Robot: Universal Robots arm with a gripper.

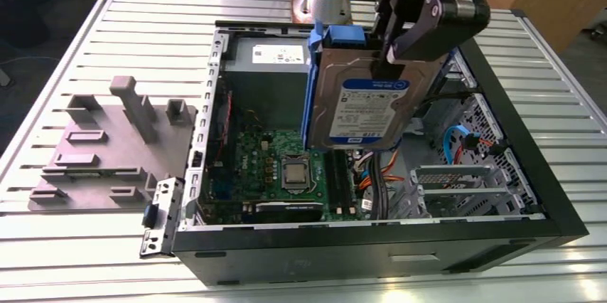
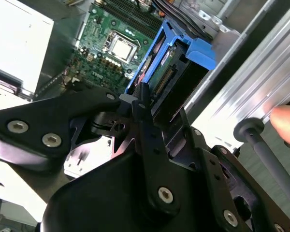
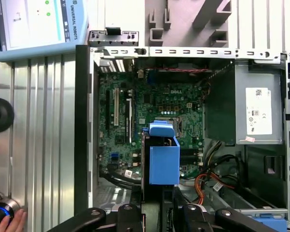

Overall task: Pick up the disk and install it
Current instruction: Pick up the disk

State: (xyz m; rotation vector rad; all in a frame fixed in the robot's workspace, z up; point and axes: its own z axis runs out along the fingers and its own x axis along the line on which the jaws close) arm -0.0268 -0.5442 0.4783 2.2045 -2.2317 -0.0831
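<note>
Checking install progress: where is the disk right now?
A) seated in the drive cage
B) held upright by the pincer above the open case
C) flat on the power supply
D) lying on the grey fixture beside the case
B: the pincer grips the disk, which hangs upright over the motherboard.

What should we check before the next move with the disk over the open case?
1. Grip: ok, gripper shut on the disk.
2. Rails: ok, blue rails on the disk.
3. Seating: not ok, the disk hangs above the motherboard.
4. Access: ok, case open.
5. Path: cannot tell whether cables are clear.
6. People: not ok, a hand beside the case.
</note>
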